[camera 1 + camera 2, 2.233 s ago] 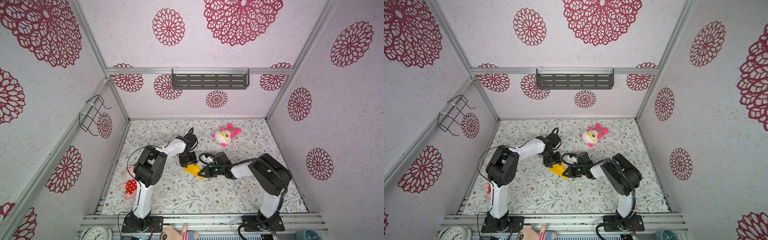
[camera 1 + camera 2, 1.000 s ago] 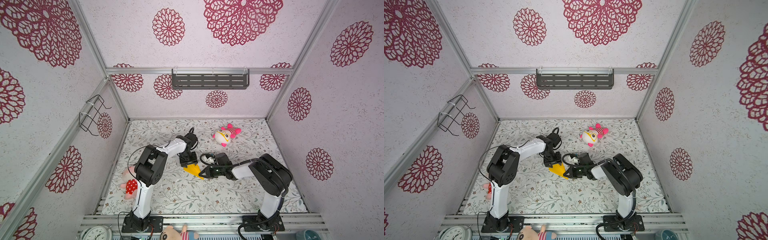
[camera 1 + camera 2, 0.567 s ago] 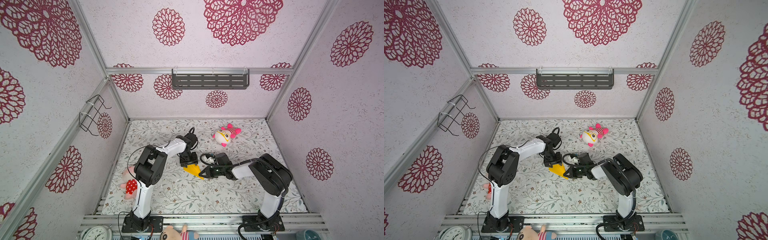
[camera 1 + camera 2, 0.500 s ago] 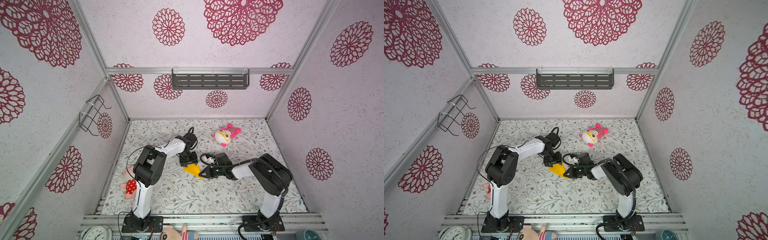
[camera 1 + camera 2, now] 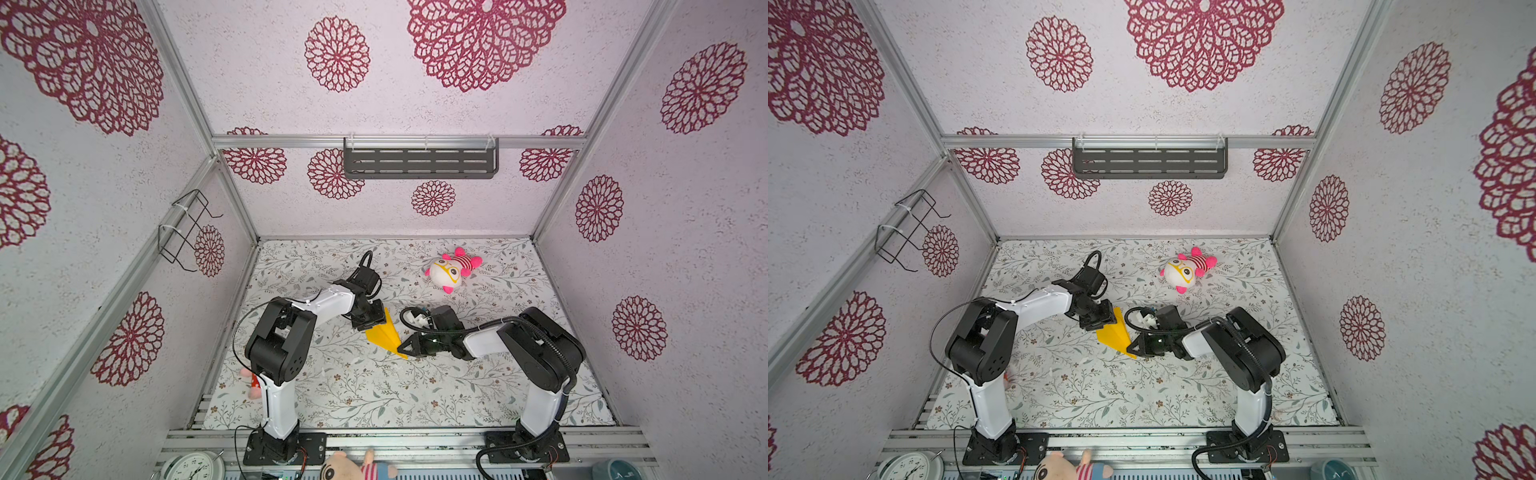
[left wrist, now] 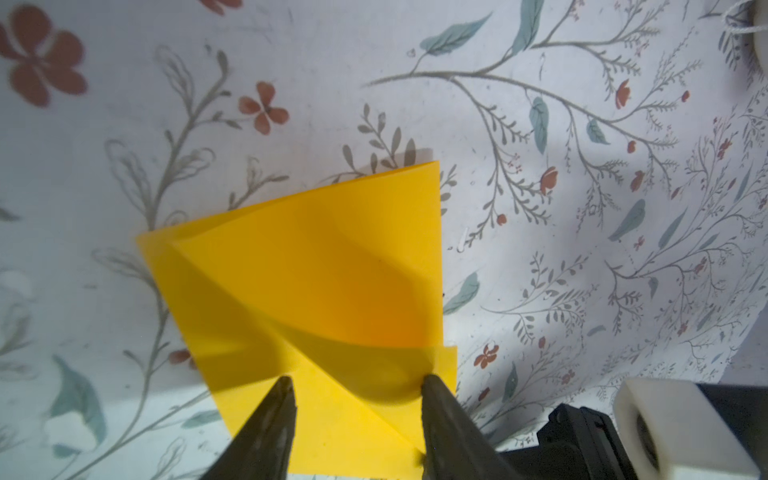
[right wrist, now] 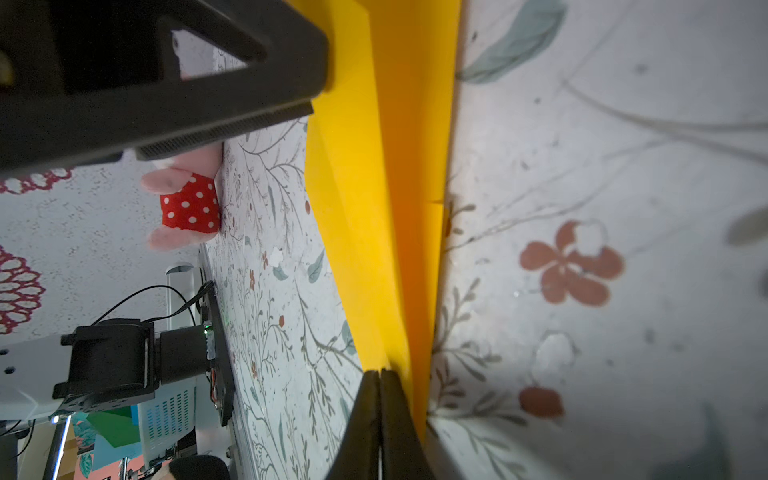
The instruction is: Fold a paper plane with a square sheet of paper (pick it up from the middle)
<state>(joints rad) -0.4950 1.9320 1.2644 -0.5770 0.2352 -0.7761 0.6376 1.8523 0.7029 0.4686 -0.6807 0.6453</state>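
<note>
The square sheet of paper [image 5: 384, 334] lies in the middle of the floral mat, yellow-orange and folded into a narrow pointed kite shape. In the left wrist view my left gripper [image 6: 357, 380] stands open over the sheet [image 6: 316, 270], its dark fingertips [image 6: 286, 386] straddling a raised flap. In both top views this gripper [image 5: 371, 322] sits at the sheet's far end. My right gripper [image 7: 380, 372] is shut on the near tip of the sheet [image 7: 361, 208], whose centre fold stands up as a ridge. Both top views show it at the pointed end [image 5: 1133, 347].
A pink-and-white plush toy [image 5: 451, 270] lies at the back right of the mat. Another plush in a red dotted dress [image 7: 187, 203] rests by the left wall. A dark shelf [image 5: 419, 158] hangs on the back wall, and a wire basket [image 5: 187, 226] on the left wall.
Almost nothing has moved. My left gripper has shifted slightly at the sheet's far end. The sheet and my right arm are where they were.
</note>
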